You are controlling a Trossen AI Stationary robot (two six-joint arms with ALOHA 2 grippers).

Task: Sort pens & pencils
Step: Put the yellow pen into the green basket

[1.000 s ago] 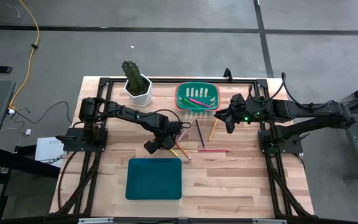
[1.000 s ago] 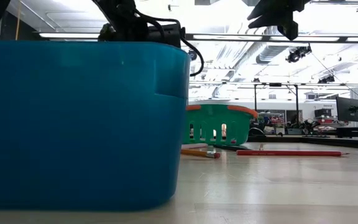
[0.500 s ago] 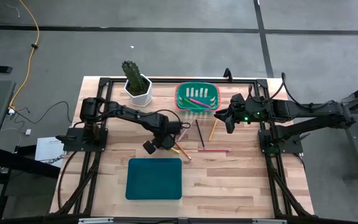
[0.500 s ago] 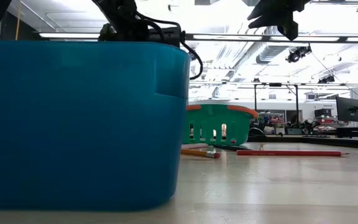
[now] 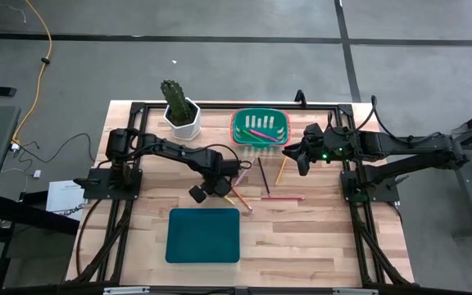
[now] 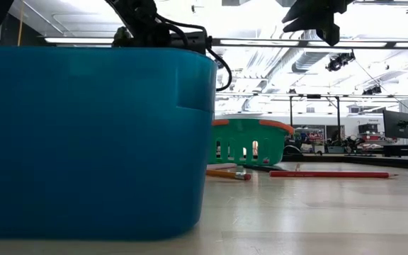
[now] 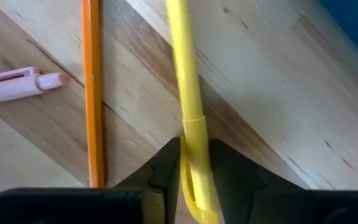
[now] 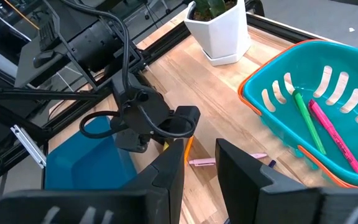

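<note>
Because the sort needs two destinations, the counter carries a green basket at the far side and a blue bin at the near side, with the loose pencils lying between them. The basket already holds a pink and a green pen, so the blue bin is probably meant for pencils. The left gripper is down at the counter surface, just beyond the bin's far edge, and its jaws stand on either side of a yellow pen, touching or nearly touching it; the grip is taken near one end, which probably lets the long shaft swing clear of its neighbours on lifting. An orange pencil lies just beside the yellow pen and roughly parallel, and a pale pink pen lies beyond it, both outside the jaws. A red pencil and a dark pencil lie farther right on the counter. The right gripper hangs above the counter near the basket's right end with a visible gap between its fingers and nothing in them, apparently waiting clear of the left arm's path.
</note>
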